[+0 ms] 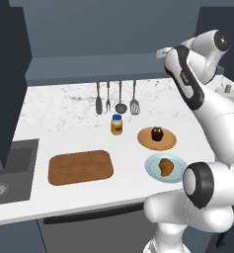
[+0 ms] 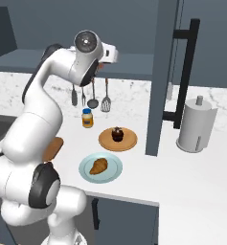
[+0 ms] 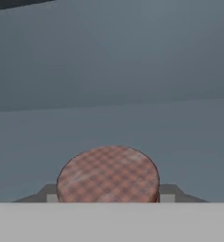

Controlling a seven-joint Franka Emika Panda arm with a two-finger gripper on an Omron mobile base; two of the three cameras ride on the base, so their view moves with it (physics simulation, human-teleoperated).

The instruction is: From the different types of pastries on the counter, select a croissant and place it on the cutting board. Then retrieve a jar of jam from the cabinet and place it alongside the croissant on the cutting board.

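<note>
Tool (image 3: 107,201) grips the jar of jam (image 3: 107,176); croissant (image 1: 166,166) sits on its blue plate (image 1: 152,167).

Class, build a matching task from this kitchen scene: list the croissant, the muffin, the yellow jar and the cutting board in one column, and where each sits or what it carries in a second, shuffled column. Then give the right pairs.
Column one:
1. croissant
2. muffin
3. yellow jar
4. cutting board

Column two:
A. on the round tan plate
B. nothing lying on it
C. on the pale blue plate
D. straight on the counter, below the hanging utensils

Pairs: 1-C, 2-A, 3-D, 4-B
</note>
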